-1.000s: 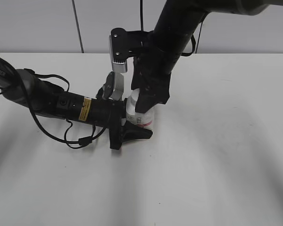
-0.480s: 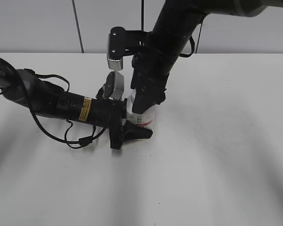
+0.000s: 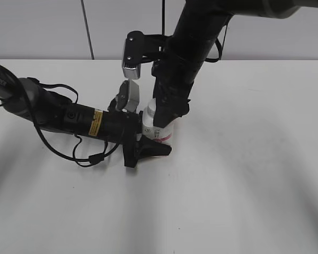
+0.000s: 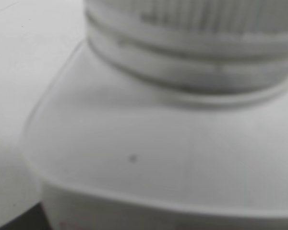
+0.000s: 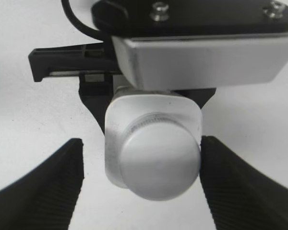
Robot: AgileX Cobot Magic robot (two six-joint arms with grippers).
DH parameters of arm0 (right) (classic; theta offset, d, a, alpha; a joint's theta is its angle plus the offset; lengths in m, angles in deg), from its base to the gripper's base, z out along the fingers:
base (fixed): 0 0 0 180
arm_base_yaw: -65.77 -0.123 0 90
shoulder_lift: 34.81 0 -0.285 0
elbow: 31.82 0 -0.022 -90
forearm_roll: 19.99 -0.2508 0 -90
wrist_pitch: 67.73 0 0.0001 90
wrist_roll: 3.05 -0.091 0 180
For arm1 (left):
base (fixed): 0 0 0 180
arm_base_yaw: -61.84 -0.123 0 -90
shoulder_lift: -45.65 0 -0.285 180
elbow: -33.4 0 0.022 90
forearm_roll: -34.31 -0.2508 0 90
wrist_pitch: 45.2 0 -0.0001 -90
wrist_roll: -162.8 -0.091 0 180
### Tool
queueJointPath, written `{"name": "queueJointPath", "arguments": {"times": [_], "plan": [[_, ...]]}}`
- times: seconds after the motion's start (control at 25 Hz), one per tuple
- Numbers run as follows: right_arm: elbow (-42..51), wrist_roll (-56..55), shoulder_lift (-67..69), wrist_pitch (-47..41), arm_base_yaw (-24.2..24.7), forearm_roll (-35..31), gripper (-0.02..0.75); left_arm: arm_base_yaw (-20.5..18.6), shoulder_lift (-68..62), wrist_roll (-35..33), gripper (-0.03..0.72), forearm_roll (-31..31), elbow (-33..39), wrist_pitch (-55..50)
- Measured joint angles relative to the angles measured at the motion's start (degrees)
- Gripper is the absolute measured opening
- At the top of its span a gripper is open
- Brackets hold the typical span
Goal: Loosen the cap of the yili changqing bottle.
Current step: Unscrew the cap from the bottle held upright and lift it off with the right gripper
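Observation:
The yili changqing bottle (image 3: 158,135) stands upright on the white table, white with a pink-red label. My left gripper (image 3: 148,145) reaches in from the left along the table and is shut on the bottle's lower body. The left wrist view shows only the bottle's shoulder (image 4: 158,143) and the ribbed white cap (image 4: 192,19), very close; the jaws are hidden. My right gripper (image 3: 167,114) comes down from above. In the right wrist view it (image 5: 141,158) is open around the cap (image 5: 158,165): the right finger is at the cap's edge, the left finger stands apart.
The white table (image 3: 244,174) stretches around the bottle. A grey wall rises behind it. The left arm's cable (image 3: 87,159) loops on the table beside that arm.
The right wrist has turned and shifted slightly over the bottle. The bottle and the left arm have stayed in place.

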Motion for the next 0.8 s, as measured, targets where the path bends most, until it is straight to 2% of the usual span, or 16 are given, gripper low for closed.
{"name": "queueJointPath", "arguments": {"times": [0.8], "plan": [[0.1, -4.7, -5.2, -3.5, 0.0, 0.2, 0.586, 0.0, 0.0, 0.2, 0.412, 0.3, 0.0, 0.1]]}}
